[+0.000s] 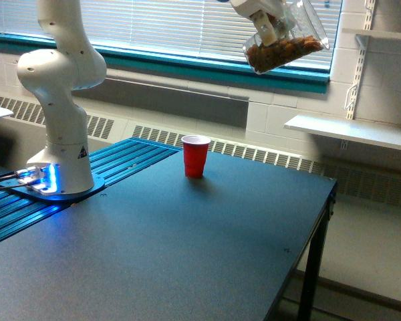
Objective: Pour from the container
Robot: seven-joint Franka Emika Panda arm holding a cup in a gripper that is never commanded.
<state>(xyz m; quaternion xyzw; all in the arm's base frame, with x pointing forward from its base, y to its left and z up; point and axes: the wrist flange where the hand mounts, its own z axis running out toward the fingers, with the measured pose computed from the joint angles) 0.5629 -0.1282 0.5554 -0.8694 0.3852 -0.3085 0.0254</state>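
The dark, flat-topped table [187, 254] fills the foreground nearest the camera, its matte surface running back toward the window wall. At the exterior view's left, far below and well apart from the gripper, the white jointed robot arm [60, 87] rises from a round base [60, 184] lit blue at its foot, standing where a strip of blue ribbed metal [130, 157] meets the tabletop. Further toward the exterior view's right, an opaque red plastic cup [196, 156] with a pale rim stands upright on the table, open mouth up, well below the gripper and off to its left in this view. High at the top of the frame, the white gripper [271, 23] is only partly in view; its fingers are clamped on the clear, transparent plastic container [286, 47], which hangs in the air, tilted well off upright, in front of the window blinds [187, 27]. Brown nut-like pieces [281, 53] show through its wall, gathered along its lower side. The container is well apart from the red cup, higher and further right. Beneath and right of the gripper, a white wall shelf [351, 130] juts out beyond the table's far edge.
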